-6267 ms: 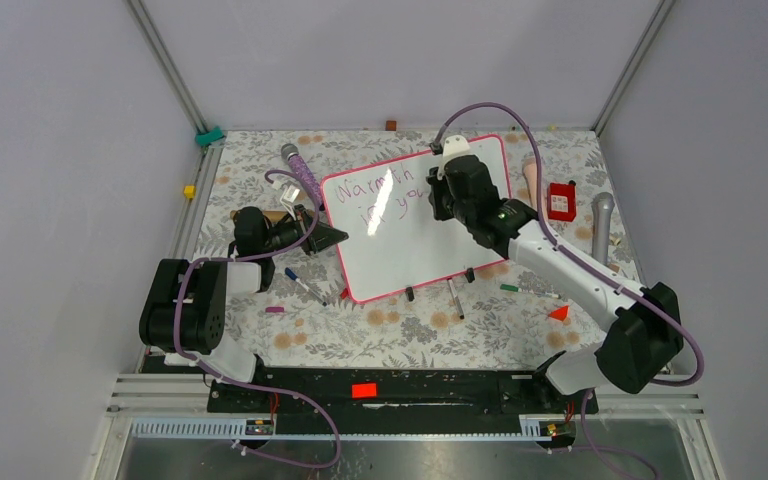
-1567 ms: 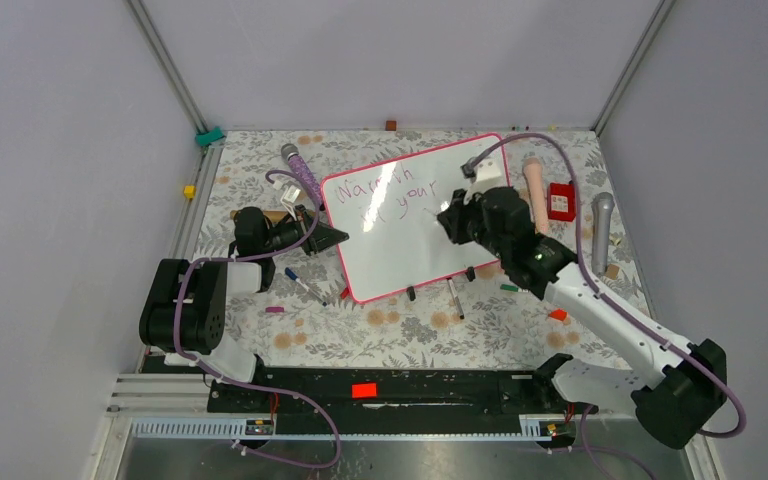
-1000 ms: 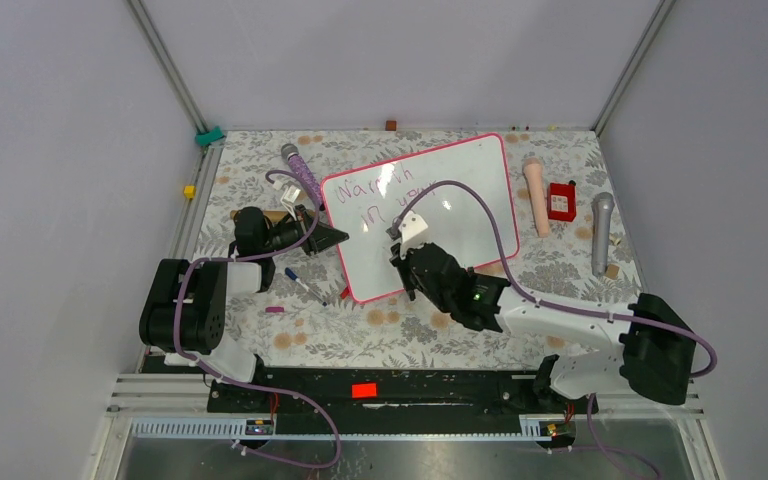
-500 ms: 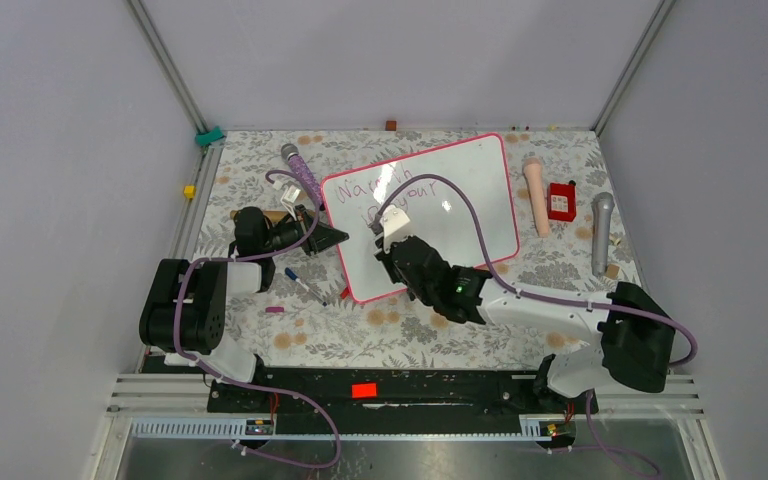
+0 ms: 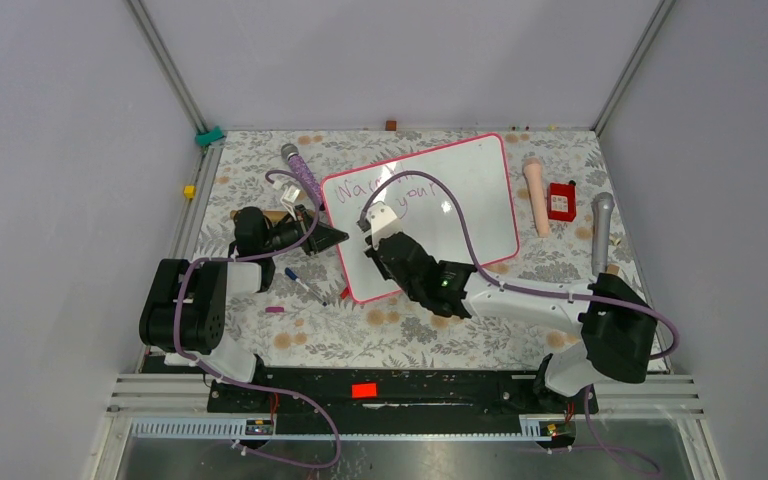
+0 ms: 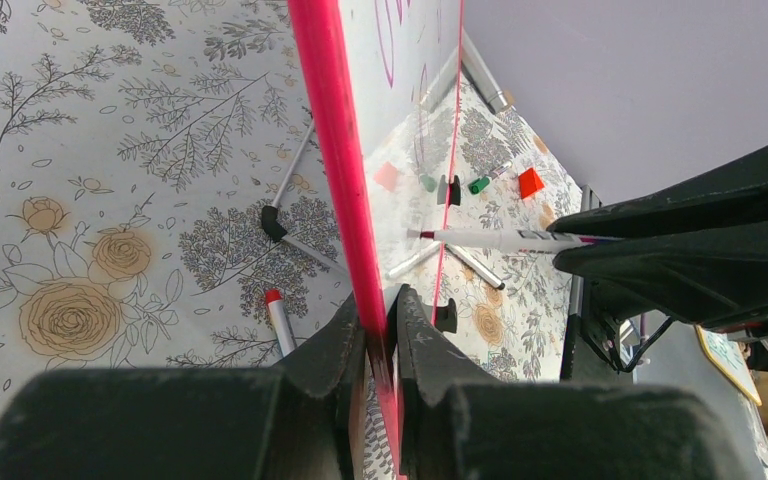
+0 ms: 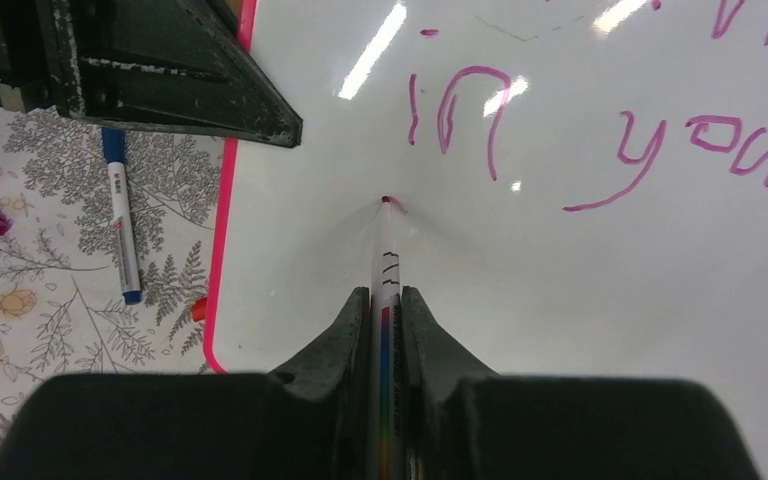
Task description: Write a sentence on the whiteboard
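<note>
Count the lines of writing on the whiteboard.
2. The top line runs near the whiteboard's far edge; the second line sits just below. An arm hides some letters.

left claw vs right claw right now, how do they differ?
The left claw pinches the whiteboard by its pink frame; the right claw pinches a marker. The left claw sits at the board's left edge, over the table; the right claw hangs over the white surface, marker tip meeting it just below the sentence. Shared: both are shut on something thin.
</note>
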{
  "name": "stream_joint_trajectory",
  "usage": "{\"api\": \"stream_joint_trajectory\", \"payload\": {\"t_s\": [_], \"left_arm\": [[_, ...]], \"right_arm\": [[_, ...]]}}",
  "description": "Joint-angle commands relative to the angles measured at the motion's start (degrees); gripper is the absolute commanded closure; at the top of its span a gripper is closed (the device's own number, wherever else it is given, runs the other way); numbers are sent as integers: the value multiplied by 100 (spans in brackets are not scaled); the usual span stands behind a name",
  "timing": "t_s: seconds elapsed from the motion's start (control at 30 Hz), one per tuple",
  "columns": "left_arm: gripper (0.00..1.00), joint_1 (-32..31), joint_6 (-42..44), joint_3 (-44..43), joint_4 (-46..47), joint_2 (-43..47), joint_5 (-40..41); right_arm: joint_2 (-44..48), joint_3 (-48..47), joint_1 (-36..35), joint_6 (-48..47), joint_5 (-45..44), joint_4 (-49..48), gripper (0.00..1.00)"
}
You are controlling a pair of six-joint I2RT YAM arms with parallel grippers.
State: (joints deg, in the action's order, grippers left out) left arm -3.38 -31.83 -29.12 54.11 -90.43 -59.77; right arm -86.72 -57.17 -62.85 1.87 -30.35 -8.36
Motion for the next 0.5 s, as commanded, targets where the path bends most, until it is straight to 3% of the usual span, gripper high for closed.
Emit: {"api": "stream_joint_trajectory", "payload": {"t_s": [0.0,0.23,0.47], "left_arm": [[100,24,742,82,-6,-62,422],[100,26,740,100,13,-61,421],[100,27,731,109,34,-54,418]], "right_arm": [[-67,-208,-38,109,379,127,100],[63,-56,-48,174,485,335,100],[157,78,-43,147,-79,587,100]]}}
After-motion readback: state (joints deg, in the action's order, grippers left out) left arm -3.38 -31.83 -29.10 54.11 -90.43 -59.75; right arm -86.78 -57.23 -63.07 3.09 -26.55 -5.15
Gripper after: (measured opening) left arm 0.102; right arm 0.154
